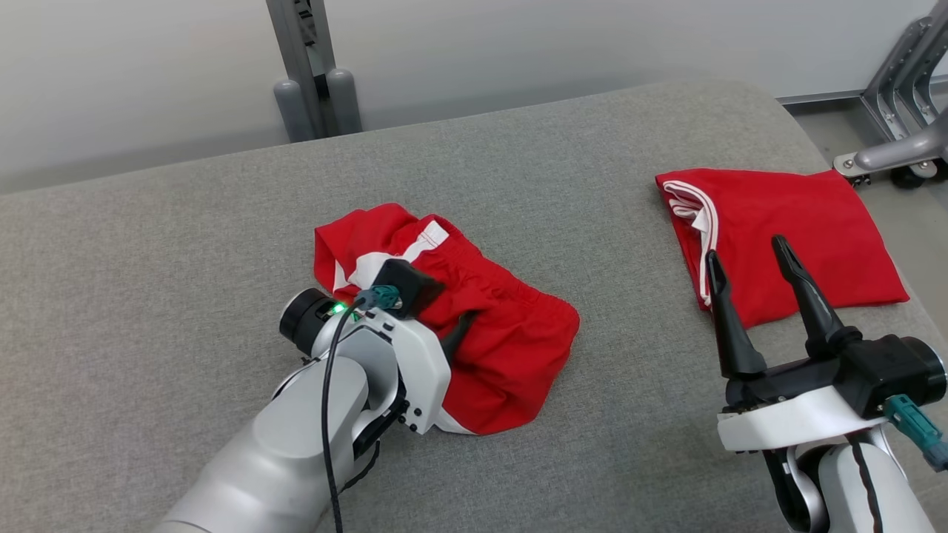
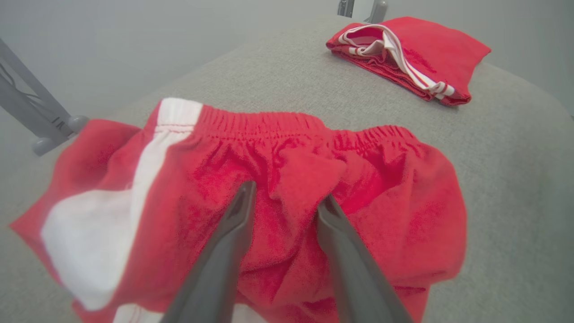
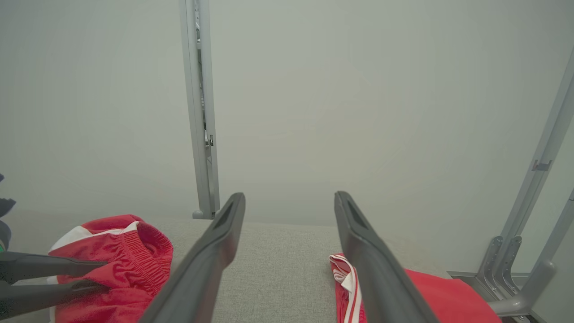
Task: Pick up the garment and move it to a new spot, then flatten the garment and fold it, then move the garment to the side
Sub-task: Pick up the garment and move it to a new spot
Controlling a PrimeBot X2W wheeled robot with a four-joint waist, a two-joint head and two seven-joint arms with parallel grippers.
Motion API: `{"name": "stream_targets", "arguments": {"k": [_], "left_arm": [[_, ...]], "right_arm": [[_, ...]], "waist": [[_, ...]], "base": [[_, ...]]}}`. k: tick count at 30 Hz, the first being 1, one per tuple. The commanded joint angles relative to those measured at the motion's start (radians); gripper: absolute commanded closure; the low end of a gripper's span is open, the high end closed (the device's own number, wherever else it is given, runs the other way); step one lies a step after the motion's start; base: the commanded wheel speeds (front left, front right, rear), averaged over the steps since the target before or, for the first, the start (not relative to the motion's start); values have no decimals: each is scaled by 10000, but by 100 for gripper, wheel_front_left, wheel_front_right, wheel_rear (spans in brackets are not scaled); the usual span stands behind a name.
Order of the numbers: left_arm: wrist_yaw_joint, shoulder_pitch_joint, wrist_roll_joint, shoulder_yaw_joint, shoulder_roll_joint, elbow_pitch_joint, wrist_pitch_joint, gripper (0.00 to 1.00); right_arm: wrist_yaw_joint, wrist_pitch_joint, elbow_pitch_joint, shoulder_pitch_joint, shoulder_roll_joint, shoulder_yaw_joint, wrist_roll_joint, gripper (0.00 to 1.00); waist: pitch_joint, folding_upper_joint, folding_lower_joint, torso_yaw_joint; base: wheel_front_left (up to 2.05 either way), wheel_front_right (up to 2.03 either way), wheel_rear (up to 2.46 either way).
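Note:
The garment [image 1: 511, 340], red shorts with white side stripes, lies crumpled in the middle of the grey padded table [image 1: 185, 244]. My left gripper [image 1: 459, 329] points down into it. In the left wrist view its fingers stand apart [image 2: 287, 193], and a raised fold of the garment [image 2: 385, 197] sits between the tips. The right wrist view shows the same garment [image 3: 134, 251] at lower left with those dark fingers [image 3: 54, 267] on it. My right gripper [image 1: 748, 255] hovers open and empty at the right, fingers pointing away from me [image 3: 289, 197].
A second red garment [image 1: 807, 222] lies folded at the table's far right, just beyond my right fingertips [image 2: 403, 49] [image 3: 439, 291]. Grey metal frame legs [image 1: 315, 81] stand behind the table, and more framing [image 1: 896, 111] stands at the right corner.

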Motion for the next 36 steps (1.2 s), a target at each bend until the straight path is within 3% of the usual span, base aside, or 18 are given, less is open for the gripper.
{"name": "stream_targets", "arguments": {"k": [1,10,15,21,28,31,36], "left_arm": [[-8,2,-53,4,-3,126,-122,0],[29,-633,-566,677,29,733,-1639,0],[461,-712,-747,1434,471,334,-2010,0],[1240,646,-435,3169,1263,-1862,-2045,0],[1596,3459,672,5232,1418,-4417,-2052,0],[1473,4497,1228,6052,1099,-5210,-2053,0],[541,6029,2082,7753,482,-6395,-2054,0]], "right_arm": [[1,-35,-9,-109,2,-57,12,0],[1,-35,22,253,4,-444,-105,0],[1,-35,23,439,1,-599,-176,0],[1,-37,-4,678,-36,-746,-257,0],[0,-35,82,849,-151,-607,-280,0],[0,-35,122,862,-193,-550,-271,0],[0,-35,265,971,-199,-519,-228,0]], "waist": [[44,0,0,-52],[-370,0,0,839],[-654,0,0,1538],[-881,0,0,2314],[-1063,0,0,2803],[-1135,0,0,2888],[-1208,0,0,2906]], "base": [[0,0,0],[0,0,0],[0,0,0],[0,0,0],[0,0,0],[0,0,0],[0,0,0]]}}
